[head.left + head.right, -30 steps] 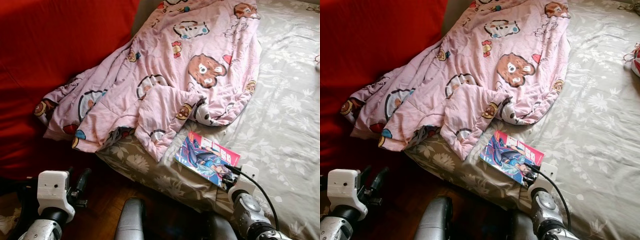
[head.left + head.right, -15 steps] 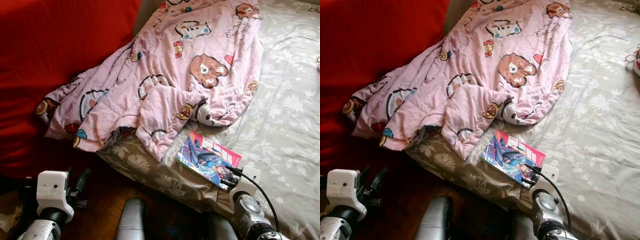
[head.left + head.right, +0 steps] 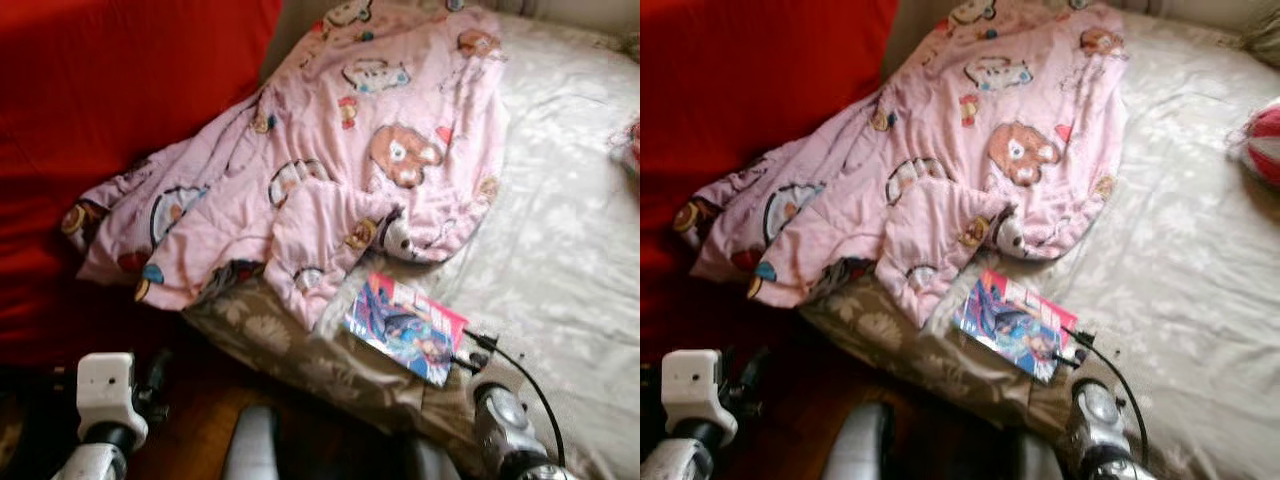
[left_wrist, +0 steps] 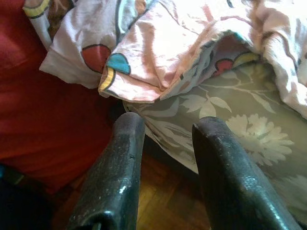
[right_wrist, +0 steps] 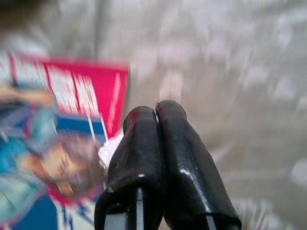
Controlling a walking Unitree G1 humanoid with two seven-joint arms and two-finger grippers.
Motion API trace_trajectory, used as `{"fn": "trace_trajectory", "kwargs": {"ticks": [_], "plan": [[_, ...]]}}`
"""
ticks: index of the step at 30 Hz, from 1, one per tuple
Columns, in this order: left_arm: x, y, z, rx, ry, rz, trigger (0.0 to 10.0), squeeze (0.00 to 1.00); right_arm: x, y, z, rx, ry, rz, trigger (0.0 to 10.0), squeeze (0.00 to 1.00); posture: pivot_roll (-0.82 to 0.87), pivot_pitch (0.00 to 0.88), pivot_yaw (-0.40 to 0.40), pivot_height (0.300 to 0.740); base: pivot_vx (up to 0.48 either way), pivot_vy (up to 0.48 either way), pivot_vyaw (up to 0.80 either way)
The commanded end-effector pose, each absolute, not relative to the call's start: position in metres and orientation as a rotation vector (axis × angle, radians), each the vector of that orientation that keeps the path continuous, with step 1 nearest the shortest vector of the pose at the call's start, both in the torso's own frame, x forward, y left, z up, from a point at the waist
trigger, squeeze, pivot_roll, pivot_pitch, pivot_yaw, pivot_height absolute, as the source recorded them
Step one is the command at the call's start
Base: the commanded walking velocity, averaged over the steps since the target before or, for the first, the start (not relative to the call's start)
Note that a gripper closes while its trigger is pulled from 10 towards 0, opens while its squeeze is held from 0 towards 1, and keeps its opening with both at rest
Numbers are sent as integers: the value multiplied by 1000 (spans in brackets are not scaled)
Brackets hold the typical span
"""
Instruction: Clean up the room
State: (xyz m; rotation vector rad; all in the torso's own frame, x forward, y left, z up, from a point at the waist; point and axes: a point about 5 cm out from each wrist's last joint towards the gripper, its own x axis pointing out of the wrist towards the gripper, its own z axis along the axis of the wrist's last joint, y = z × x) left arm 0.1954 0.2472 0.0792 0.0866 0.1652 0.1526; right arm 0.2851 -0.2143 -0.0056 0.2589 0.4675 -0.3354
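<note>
Pale pink blanket (image 3: 340, 160) printed with brown bears, white cartoon faces and small red hearts. Grey-beige bedsheet (image 3: 560, 250) with a faint white floral pattern. Book cover (image 3: 405, 328) in blue and teal with a pink-red band. Deep red fabric (image 3: 110, 100), plain. Black fingers (image 4: 115, 177) on the left gripper (image 4: 165, 132). Red-and-white striped object (image 3: 1262, 142), blurred.
</note>
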Motion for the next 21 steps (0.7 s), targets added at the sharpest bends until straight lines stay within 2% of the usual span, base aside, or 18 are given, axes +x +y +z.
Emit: {"fn": "trace_trajectory", "kwargs": {"ticks": [1,4,9,16,17,18,21], "plan": [[192,253,72,87,180,197,10000,0,284,-218,-5,267,453,-335,0,0,284,25,-61,632,0,0,0],[196,257,67,80,175,232,10000,0,286,-217,-3,271,437,-316,0,0,276,0,-78,632,0,0,0],[199,285,56,72,180,398,10000,0,289,-213,0,262,407,-249,0,0,258,0,-93,632,0,0,0],[186,284,16,36,320,393,10000,0,281,-211,-5,234,403,-201,0,0,220,0,-78,632,0,0,0],[183,283,7,28,347,398,10000,0,279,-209,-8,229,411,-182,3725,0,208,0,-72,632,0,0,0],[180,281,-2,13,381,399,10000,0,275,-208,-11,234,429,-172,10000,0,204,0,-70,632,0,0,0],[173,275,-20,-4,450,394,10000,0,267,-209,-18,215,460,-159,10000,0,181,0,-62,632,0,0,0]]}}
